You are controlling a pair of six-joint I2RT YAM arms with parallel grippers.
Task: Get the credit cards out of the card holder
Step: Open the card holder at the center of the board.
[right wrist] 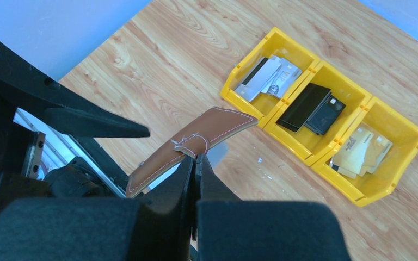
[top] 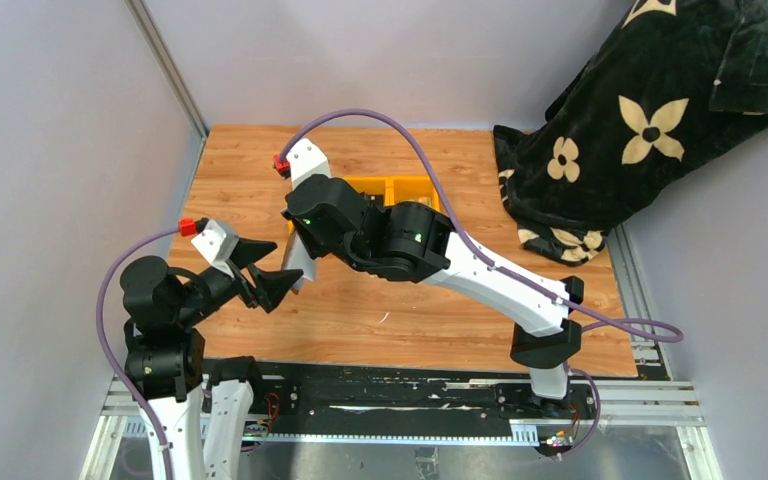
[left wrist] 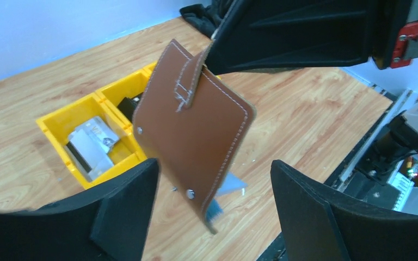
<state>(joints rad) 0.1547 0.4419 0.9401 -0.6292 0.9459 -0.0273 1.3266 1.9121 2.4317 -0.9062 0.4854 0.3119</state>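
We see the right claw (right wrist: 196, 159) pinched fully together on the small closure tab (left wrist: 191, 87) of the brown leather card holder (left wrist: 196, 130), so the holder hangs below its tips, clear of the bench (top: 410, 310), tilted, with its stitched outer face towards the left claw (left wrist: 213, 168). The left claw stands wide apart and has hold of nothing; its two fingers (left wrist: 136, 201) flank the holder's lower end, one on each side, and neither touches the leather. A pale grey edge peeks out beneath the holder's bottom corner, between the left claw's fingers, and we cannot tell whether it is lining or a card. Beyond the right claw's tips, on the bench, sits a row of three joined yellow bins (right wrist: 299, 147). The credit cards lie in them: silver-grey cards (right wrist: 264, 76) in the bin nearest the holder, black cards (right wrist: 310, 106) in the middle one, tan cards (right wrist: 359, 149) in the farthest one. From above, the two claws meet near the left edge of the bench, just on the near side of the bins.
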